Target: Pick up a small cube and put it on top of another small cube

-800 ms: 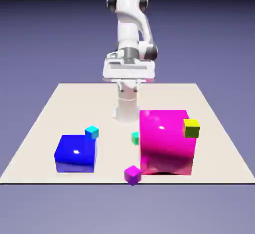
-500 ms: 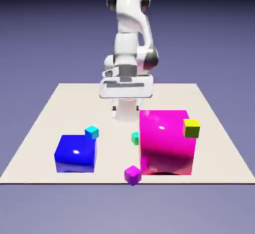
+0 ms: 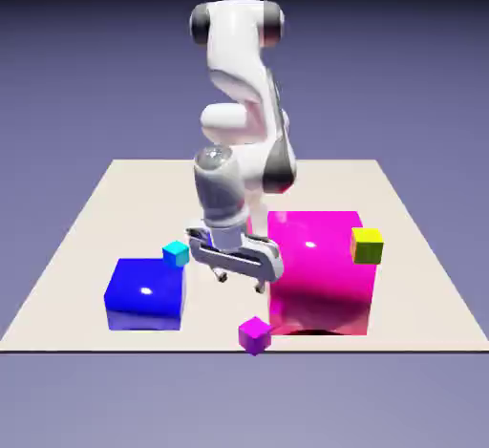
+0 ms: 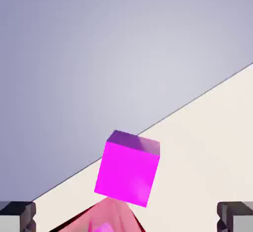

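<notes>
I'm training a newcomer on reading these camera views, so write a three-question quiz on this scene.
1. True or false: the pincer is holding the purple cube.
2. Which block is larger, the pink one or the blue one?
3. Fill in: in the exterior view, the yellow cube appears toward the ____ side.

Key: 1. False, it stands open with nothing between its tips. 2. The pink one. 3. Right.
</notes>
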Motion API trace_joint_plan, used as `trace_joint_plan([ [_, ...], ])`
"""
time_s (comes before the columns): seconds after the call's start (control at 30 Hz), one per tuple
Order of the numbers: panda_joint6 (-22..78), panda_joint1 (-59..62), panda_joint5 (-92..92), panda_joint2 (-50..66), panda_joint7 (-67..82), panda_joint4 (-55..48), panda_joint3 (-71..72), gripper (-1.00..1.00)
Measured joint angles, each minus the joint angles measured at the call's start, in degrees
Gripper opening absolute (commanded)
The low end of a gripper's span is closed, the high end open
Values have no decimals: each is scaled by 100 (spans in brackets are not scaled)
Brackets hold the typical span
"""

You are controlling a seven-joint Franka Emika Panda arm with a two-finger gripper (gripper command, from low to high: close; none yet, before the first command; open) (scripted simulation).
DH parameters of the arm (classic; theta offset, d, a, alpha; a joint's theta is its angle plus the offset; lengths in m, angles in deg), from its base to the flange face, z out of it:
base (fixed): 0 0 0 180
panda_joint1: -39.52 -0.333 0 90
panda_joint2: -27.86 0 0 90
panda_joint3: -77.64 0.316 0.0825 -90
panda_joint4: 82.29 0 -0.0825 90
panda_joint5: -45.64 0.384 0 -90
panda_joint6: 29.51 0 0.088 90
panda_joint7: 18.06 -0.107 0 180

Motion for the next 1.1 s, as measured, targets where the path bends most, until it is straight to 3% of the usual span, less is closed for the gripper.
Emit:
trace_joint_plan([
  [0.2,1049,315,285,1245,-682,-979,223,0],
  [0.27,1069,321,291,1269,-696,-999,227,0],
  [0.37,323,199,349,1778,-616,-773,254,0],
  [0.4,242,185,355,1833,-607,-749,257,-100],
  [0.47,239,186,366,1833,-601,-749,258,-100],
  [0.6,1224,311,299,1179,-802,-1083,367,-100],
  [0.97,3754,145,155,-264,-2622,-2434,2597,-100],
  [1.1,3131,95,195,-271,-2535,-1812,2619,-100],
])
